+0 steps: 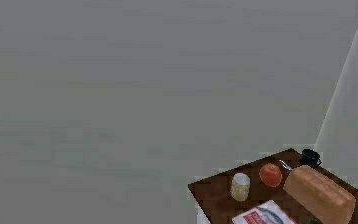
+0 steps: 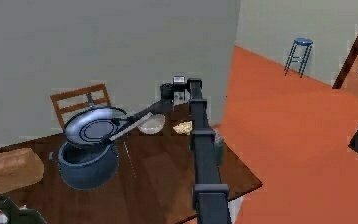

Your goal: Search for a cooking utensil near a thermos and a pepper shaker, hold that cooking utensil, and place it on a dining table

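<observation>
A large dark blue-grey frying pan (image 2: 87,155) with a long handle hangs above the brown dining table (image 2: 157,175) in the arm side view's left half. Its handle runs up and right to my gripper (image 2: 147,117), which holds the pan clear of the tabletop. The dark arm (image 2: 202,150) rises from the bottom edge over the table. The same table's corner (image 1: 212,187) shows at the forward view's bottom right.
On the table lie a pale bowl (image 2: 153,125), a small pale thing (image 2: 184,127) and a bread loaf (image 1: 317,190). A red fruit (image 1: 271,174), a pale jar (image 1: 241,185) and a dark mug (image 1: 310,157) stand nearby. A wooden chair (image 2: 79,100) stands behind. A stool (image 2: 300,55) stands on the orange floor.
</observation>
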